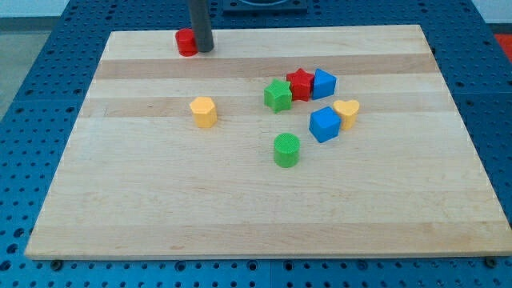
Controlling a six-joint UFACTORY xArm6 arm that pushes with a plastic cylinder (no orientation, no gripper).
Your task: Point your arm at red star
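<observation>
The red star [299, 83] lies right of the board's middle, toward the view's top, between a green star [278, 96] on its left and a blue block [323, 83] on its right, touching both. My tip [205, 49] is at the view's top left, right beside a small red block [186, 42]. The tip is far to the left of the red star.
A yellow block [203, 111] sits left of centre. A green cylinder [286, 150] sits below the cluster. A blue cube [324, 124] and a yellow heart [347, 113] lie at the cluster's right. The wooden board [160, 208] rests on a blue perforated table.
</observation>
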